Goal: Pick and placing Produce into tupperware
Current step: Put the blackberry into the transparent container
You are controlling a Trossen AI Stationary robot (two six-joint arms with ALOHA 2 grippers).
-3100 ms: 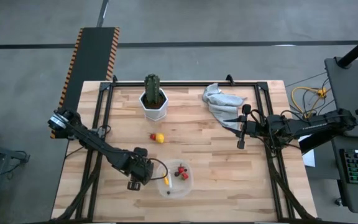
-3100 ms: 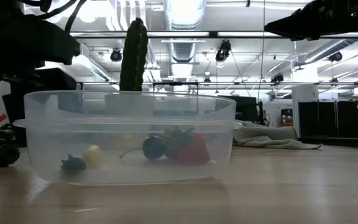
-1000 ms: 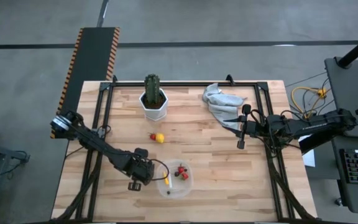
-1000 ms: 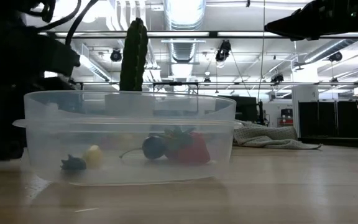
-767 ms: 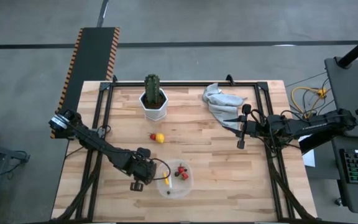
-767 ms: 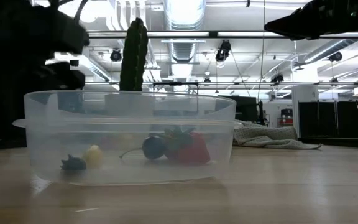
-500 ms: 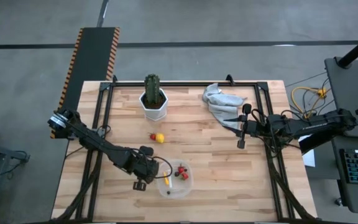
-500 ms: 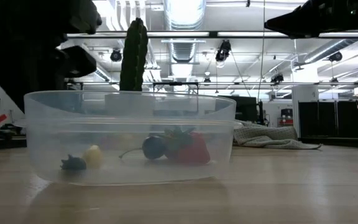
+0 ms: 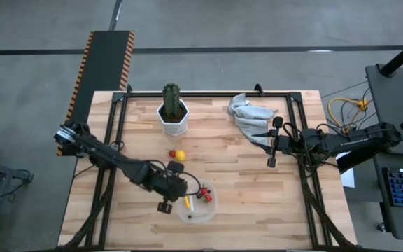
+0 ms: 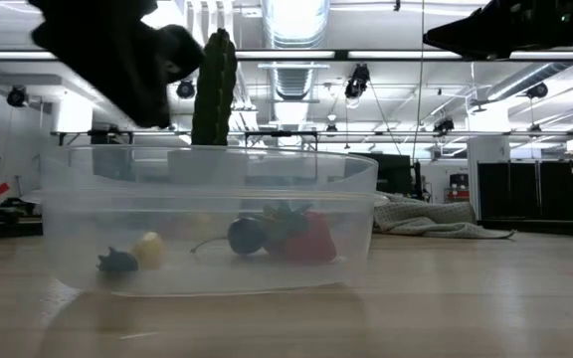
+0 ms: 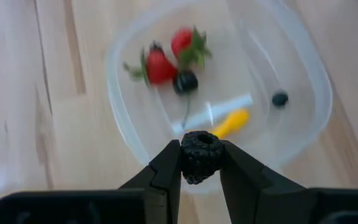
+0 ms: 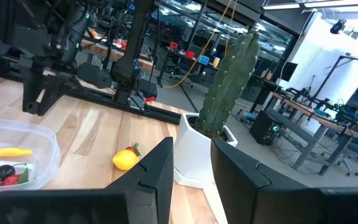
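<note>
Over the tub's [image 11: 303, 74] rim at its 9 o'clock, the left gripper [image 11: 201, 163] has its fingers clamped on a dark berry [image 11: 201, 155]; the tub's middle lies toward 3 o'clock. Right gripper [image 9: 271, 150] waits far off, fingers slightly apart.

Lemon [image 12: 125, 160] lies between tupperware [image 12: 17, 155] and pot [image 12: 196, 155].

Tupperware [image 9: 209, 208]: clear, shallow, rounded-square, upright on table near front edge, lid off. Inside: two red strawberries [image 11: 157, 64] with green tops, touching dark round berry [image 11: 185, 81]; orange-yellow sliver [image 11: 232, 122] beside pale strip; small dark berry [image 11: 280, 98] apart. Blackberry [image 11: 201, 155]: dark, bumpy, pinched between left gripper fingers above container rim. Lemon [image 9: 180, 155]: yellow, on table near cactus pot, small red piece [image 9: 172, 153] touching it.
</note>
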